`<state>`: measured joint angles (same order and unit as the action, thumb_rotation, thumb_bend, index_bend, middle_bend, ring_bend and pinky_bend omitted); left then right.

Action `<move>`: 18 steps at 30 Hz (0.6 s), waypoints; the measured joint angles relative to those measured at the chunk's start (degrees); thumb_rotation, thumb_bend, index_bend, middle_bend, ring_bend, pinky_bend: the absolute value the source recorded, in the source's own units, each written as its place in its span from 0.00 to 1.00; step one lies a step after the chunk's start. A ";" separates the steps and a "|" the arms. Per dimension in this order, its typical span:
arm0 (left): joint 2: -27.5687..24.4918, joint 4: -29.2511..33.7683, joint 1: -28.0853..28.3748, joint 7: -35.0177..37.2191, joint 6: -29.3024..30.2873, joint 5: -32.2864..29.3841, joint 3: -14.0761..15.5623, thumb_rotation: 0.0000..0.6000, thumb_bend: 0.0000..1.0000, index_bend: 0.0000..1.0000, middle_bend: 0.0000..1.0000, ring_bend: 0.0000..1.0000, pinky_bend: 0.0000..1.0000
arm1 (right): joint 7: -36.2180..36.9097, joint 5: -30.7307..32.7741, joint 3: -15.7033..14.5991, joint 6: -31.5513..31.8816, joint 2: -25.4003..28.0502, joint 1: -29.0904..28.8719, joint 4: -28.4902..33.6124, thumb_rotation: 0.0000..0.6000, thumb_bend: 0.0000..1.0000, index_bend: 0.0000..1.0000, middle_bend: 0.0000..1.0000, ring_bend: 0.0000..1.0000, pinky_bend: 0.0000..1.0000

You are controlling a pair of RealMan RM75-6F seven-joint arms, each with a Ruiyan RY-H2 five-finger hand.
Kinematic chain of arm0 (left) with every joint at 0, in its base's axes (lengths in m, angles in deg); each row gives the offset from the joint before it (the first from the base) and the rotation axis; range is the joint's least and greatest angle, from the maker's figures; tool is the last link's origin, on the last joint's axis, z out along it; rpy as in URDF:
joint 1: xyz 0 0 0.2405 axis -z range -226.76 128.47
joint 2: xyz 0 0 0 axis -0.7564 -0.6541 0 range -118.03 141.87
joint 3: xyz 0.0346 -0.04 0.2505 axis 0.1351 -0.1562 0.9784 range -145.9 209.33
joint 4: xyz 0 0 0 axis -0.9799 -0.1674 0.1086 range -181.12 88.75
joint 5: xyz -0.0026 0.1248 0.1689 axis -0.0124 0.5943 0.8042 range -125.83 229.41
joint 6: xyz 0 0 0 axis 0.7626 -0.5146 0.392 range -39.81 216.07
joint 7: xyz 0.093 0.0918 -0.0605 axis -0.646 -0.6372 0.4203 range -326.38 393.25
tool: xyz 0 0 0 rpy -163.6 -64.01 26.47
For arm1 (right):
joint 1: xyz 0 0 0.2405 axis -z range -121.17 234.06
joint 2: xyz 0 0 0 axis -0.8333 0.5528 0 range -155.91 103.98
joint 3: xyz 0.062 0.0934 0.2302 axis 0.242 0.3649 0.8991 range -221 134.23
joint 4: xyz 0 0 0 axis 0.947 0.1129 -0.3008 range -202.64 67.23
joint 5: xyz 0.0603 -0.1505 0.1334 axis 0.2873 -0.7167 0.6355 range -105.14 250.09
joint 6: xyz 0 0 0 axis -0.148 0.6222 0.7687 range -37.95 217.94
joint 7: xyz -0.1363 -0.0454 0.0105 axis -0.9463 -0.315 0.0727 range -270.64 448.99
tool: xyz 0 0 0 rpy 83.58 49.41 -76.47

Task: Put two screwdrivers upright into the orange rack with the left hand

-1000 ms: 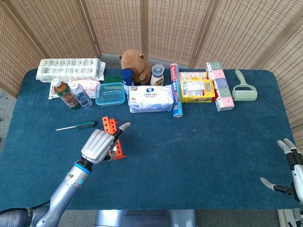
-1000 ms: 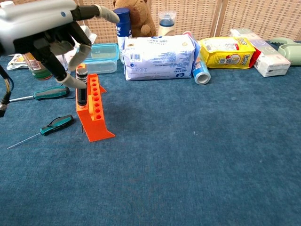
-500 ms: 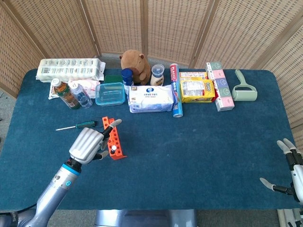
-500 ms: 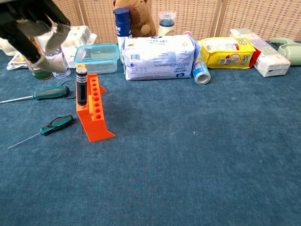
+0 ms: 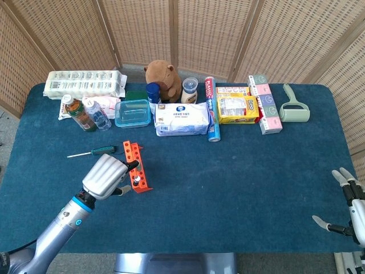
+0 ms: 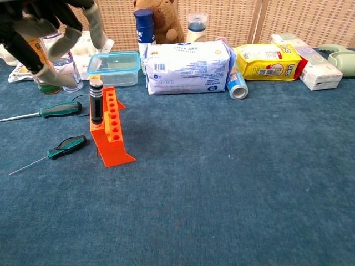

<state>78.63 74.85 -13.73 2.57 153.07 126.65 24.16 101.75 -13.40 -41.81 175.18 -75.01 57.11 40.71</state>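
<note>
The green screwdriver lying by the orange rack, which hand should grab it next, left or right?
The left hand. It hovers right beside the orange rack, with the nearer green screwdriver lying on the cloth close by. The right hand sits open at the table's far right edge, well away.

Left hand (image 5: 104, 177) is up off the tabletop on a forearm reaching in from the lower left, holding nothing, fingers (image 6: 61, 39) loosely curled and apart. Right hand (image 5: 349, 201) sits at the far right edge, empty, fingers spread.
</note>
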 measured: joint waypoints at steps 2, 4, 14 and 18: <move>0.59 -0.29 0.47 -0.92 -0.39 -1.23 -0.10 0.88 0.14 0.44 0.72 0.93 0.94 | 0.18 0.00 0.01 -0.01 0.05 -0.01 -0.08 0.91 0.00 0.04 0.00 0.05 0.00; 1.35 -0.60 1.00 -2.07 -0.68 -2.42 -0.22 0.88 0.14 0.44 0.72 0.93 0.94 | 0.29 0.00 0.01 -0.04 0.10 -0.03 -0.11 0.90 0.00 0.03 0.00 0.05 0.00; 3.18 -0.37 3.81 -7.72 -1.94 -7.47 -0.42 0.88 0.15 0.45 0.72 0.93 0.94 | 0.86 -0.19 -0.07 0.10 0.33 0.08 -0.20 0.90 0.00 0.03 0.00 0.05 0.00; 4.24 -1.02 4.45 -7.46 -1.61 -6.08 -0.90 0.87 0.15 0.45 0.68 0.93 0.94 | 0.95 -0.09 -0.07 0.06 0.39 0.08 -0.19 0.90 0.00 0.04 0.00 0.05 0.00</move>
<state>82.87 73.83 -9.28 -4.88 151.46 120.58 23.26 102.70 -13.49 -41.88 175.24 -74.63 57.19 40.51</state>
